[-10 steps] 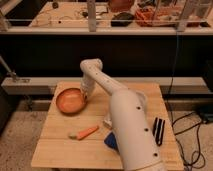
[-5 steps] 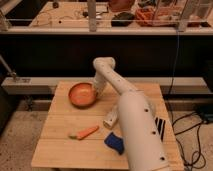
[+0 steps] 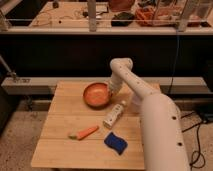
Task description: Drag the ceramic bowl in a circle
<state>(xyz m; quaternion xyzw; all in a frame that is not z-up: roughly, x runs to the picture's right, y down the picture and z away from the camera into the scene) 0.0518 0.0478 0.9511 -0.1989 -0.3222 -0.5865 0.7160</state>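
One pincer (image 3: pixel 113 93) sits at the ceramic bowl (image 3: pixel 96 94) (clenched or not, cannot tell).

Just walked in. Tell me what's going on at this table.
A robot arm is working on the ceramic bowl, which sits toward the back of the wooden table. The arm reaches in from the right, and its gripper is down at the bowl's right rim; whether it actually grips the rim cannot be seen. In front of the bowl lie a white bottle on its side, a carrot and a blue sponge, none being handled.
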